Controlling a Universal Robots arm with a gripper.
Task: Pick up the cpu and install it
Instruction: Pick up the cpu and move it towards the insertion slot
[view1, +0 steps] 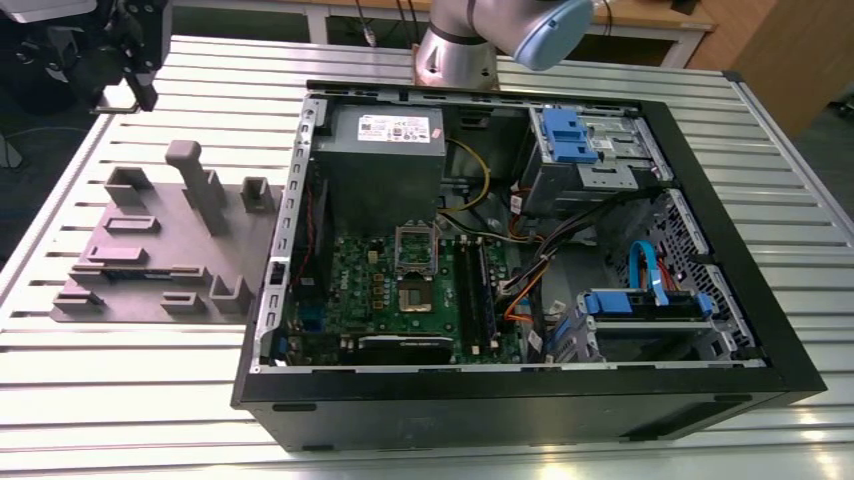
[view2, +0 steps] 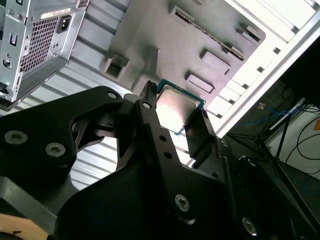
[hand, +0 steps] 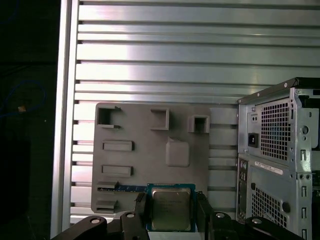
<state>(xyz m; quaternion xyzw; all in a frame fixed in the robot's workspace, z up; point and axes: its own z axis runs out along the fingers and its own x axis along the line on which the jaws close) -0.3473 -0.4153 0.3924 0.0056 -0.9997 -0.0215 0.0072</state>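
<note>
Tool (hand: 171, 204) pinches the cpu (hand: 171, 212) at the tray (hand: 150, 165) edge; in the exterior view, the computer case (view1: 534, 400) sits at the tray's three o'clock.

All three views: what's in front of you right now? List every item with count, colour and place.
slatted metal table: one, silver, under everything.
open computer case: one, black, mid-table.
power-supply box: one, grey, inside the case.
motherboard: one, green, on the case floor.
metal socket frame: one, silver with dark centre, on the motherboard.
drive brackets: two, blue, toward the exterior view's right in the case.
plastic tray with raised blocks: one, mauve-grey, exterior view's left of the case.
small square metal-topped cpu: one, silver-grey, in the gripper.
robot arm: one, silver and pale blue, at the case's far edge.
gripper: one, black, shut on the cpu.
</note>
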